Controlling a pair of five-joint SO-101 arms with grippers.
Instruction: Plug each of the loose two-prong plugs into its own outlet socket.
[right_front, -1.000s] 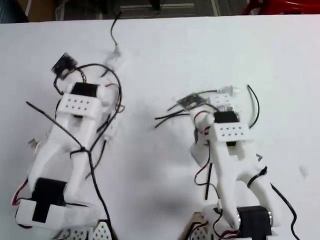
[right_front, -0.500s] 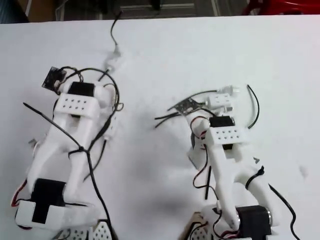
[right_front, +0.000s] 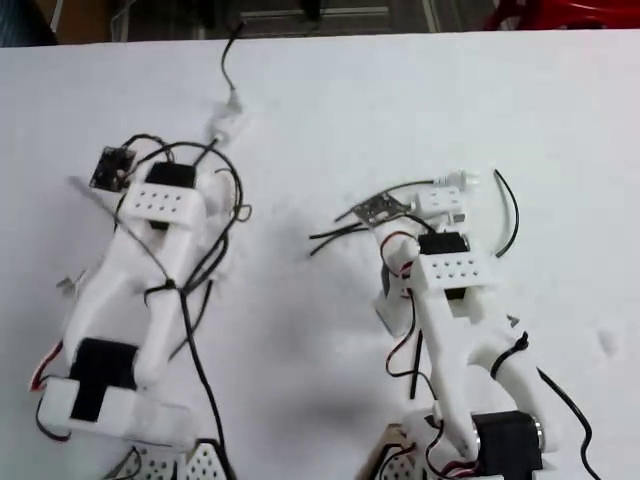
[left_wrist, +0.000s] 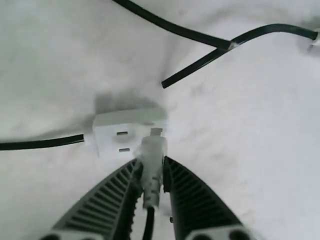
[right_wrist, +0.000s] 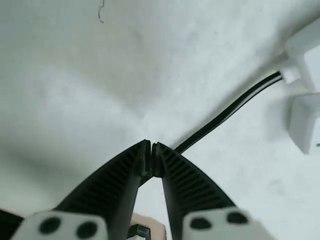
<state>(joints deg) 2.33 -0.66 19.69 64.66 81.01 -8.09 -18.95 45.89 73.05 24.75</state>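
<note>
Two arms: both stand over the white table (right_front: 330, 110); the left arm (right_front: 150, 260) is busy with a plug, and the right arm (right_front: 450, 290) is beside the other pair.
Left gripper (left_wrist: 151, 166): clamped on a white plug (left_wrist: 151, 149), whose black lead goes down between the jaws.
Plug and socket: the prong end lies at the face of the white socket (left_wrist: 120, 127), just beside the two slots and, as far as I can see, not in them.
Right gripper (right_wrist: 151, 149): the jaws are pressed together with nothing between them, and a black cable (right_wrist: 225, 112) passes behind the tips.
Second pair: a white plug body (right_wrist: 306, 47) and a white block (right_wrist: 306, 122) lie close together near the right gripper. Whether they are joined I cannot tell.
What changed: in the last second the left arm swung its wrist back and to the side, so the held plug was carried with it. The right arm drew back a little toward its base, then stood still.
Meaning for the task: I judge that the left arm is lining up the prongs. The first plug is not yet seated, and the second waits.
Next need: probably a small sideways shift onto the slots, then a straight push.
</note>
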